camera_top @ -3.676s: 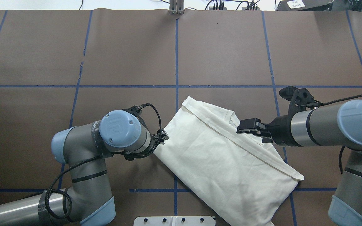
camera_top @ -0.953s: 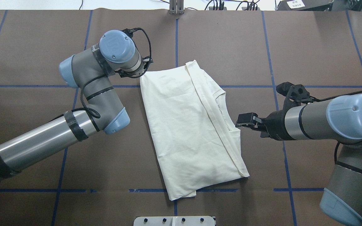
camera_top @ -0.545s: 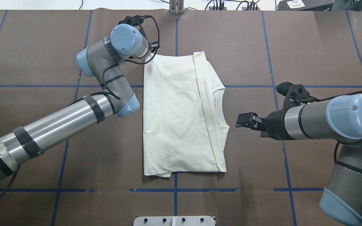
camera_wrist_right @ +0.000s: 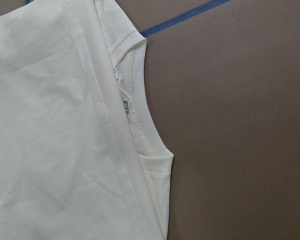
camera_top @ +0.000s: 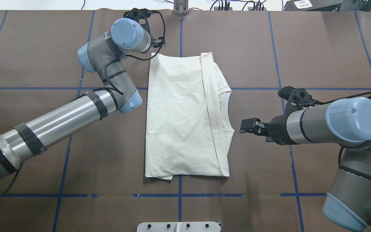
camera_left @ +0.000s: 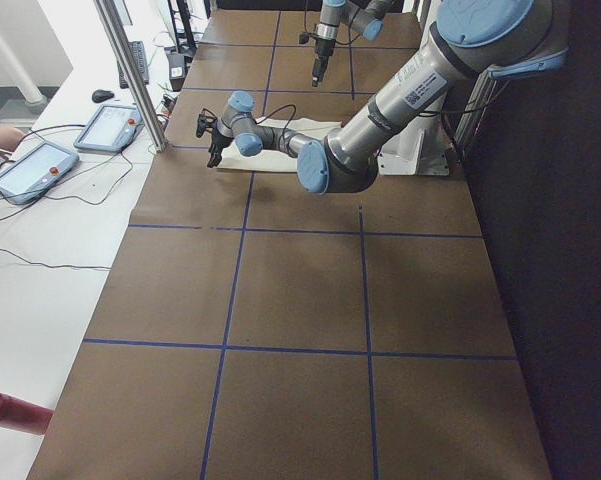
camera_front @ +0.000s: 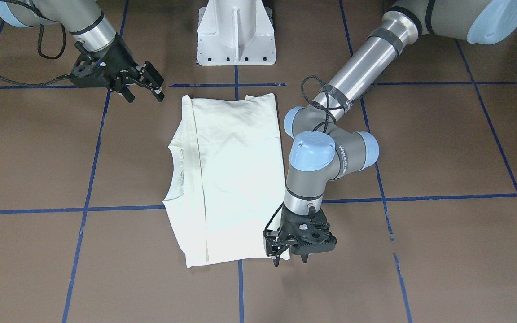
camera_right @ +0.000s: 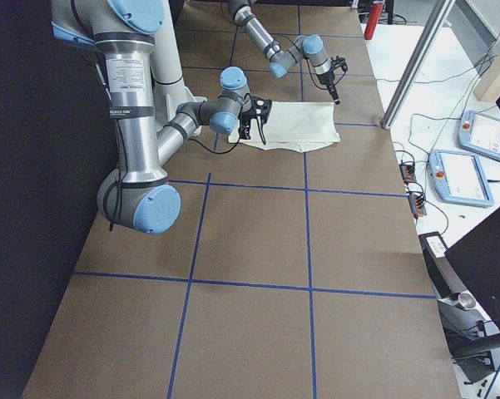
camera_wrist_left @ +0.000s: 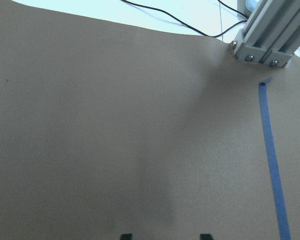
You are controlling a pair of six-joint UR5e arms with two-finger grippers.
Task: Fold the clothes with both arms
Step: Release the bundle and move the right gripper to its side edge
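The clothes are one cream-white shirt, lying flat and folded into an upright rectangle at the table's middle, plain side up. Its ribbed neckline faces my right gripper. My left gripper stands at the shirt's far left corner, open; the left wrist view shows its fingertips apart over bare table. My right gripper hovers open a short way right of the neckline, clear of the cloth.
Brown table cover with blue tape lines. The white pedestal base sits at the near edge and an aluminium post at the far edge. Pendants lie on a white side table beyond it.
My left arm dragged the shirt's corner away from the robot, swinging the shirt from slanted to straight. My right gripper stayed open nearly in place.
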